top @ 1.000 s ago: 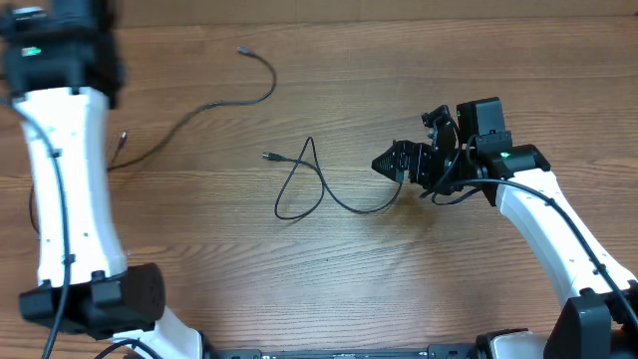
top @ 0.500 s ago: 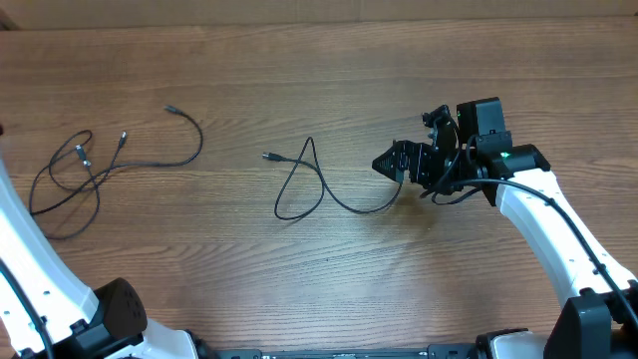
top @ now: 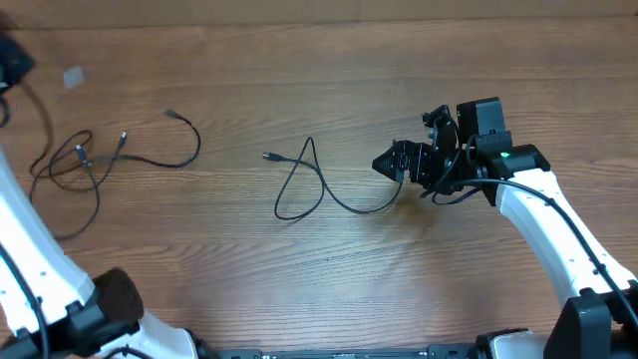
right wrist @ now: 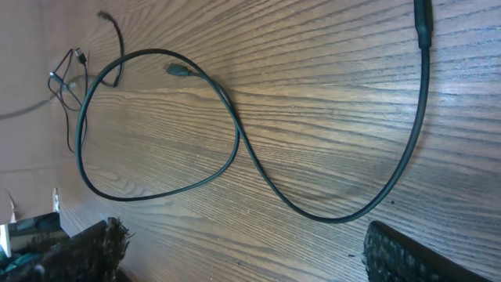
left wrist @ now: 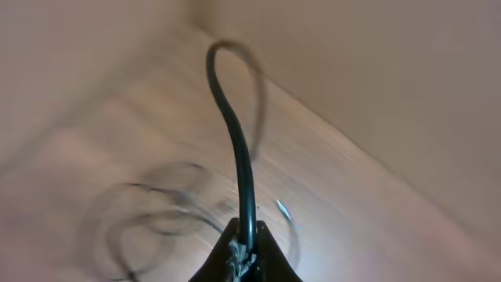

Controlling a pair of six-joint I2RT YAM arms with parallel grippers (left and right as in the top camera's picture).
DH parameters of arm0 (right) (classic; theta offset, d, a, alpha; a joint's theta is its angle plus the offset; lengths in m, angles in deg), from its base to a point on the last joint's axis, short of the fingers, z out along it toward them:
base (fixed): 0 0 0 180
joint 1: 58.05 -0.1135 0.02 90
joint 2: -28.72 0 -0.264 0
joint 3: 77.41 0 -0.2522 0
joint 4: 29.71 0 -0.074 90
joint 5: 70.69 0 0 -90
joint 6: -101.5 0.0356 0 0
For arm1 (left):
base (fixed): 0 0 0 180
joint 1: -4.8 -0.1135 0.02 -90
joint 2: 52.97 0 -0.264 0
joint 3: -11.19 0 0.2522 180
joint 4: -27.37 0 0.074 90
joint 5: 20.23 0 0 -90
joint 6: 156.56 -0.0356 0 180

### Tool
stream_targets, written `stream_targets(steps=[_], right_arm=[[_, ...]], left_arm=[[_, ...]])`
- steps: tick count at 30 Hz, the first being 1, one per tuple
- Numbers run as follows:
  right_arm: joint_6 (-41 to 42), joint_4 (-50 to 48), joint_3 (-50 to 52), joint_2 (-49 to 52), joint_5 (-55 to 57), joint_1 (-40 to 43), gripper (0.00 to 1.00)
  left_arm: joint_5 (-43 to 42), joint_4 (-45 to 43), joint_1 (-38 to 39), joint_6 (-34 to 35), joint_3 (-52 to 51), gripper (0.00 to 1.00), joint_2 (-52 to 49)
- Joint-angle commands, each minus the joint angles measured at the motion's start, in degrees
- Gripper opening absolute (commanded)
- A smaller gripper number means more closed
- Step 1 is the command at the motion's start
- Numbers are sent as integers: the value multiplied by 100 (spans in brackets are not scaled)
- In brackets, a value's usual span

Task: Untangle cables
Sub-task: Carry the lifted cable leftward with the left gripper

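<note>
One thin black cable (top: 317, 183) lies in a loose loop mid-table, with a small plug at its left end; the right wrist view shows this cable (right wrist: 235, 133) spread in front of the jaws. My right gripper (top: 381, 163) sits just right of it, open, and nothing lies between its fingers (right wrist: 94, 251). Other cables (top: 85, 160) lie bundled at the far left. My left gripper (top: 12, 62) is a blurred shape high at the top-left edge. In its wrist view the left gripper (left wrist: 244, 249) is shut on a black cable (left wrist: 235, 141) that arches upward.
The white left arm (top: 30, 259) runs up the left edge from its base at the bottom. The right arm (top: 548, 219) crosses the lower right. A tan wall (left wrist: 391, 94) borders the wooden table (top: 299, 279) on the far side.
The left arm swung out toward the left edge. The left-hand cables went from a stretched line to a bundle at the far left. The right arm and middle cable stayed put.
</note>
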Motion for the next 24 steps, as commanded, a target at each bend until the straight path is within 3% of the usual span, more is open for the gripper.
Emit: stream_targets(steps=[1, 7, 11, 18, 20, 21, 22, 24], right_arm=[[-22, 2, 28, 37, 39, -24, 95], [-22, 31, 28, 37, 37, -24, 95], [-22, 90, 28, 37, 37, -24, 95], [-22, 138, 28, 37, 39, -24, 95], [-22, 136, 28, 37, 39, -24, 95], [-22, 133, 28, 37, 39, -24, 95], [-24, 131, 28, 37, 42, -24, 95], [-22, 131, 28, 37, 42, -24, 95]], left_arm=[[-1716, 236, 208, -977, 24, 5, -540], [-1659, 501, 282, -975, 24, 8, -1381], [-1137, 822, 282, -968, 24, 11, -2070], [-741, 1132, 267, -920, 24, 15, -2518], [-750, 1137, 264, -879, 26, 23, -2511], [-898, 1152, 269, -863, 26, 38, -2507], [-1014, 1185, 280, -866, 26, 45, -2507], [-1150, 1311, 328, -868, 26, 53, -2507]])
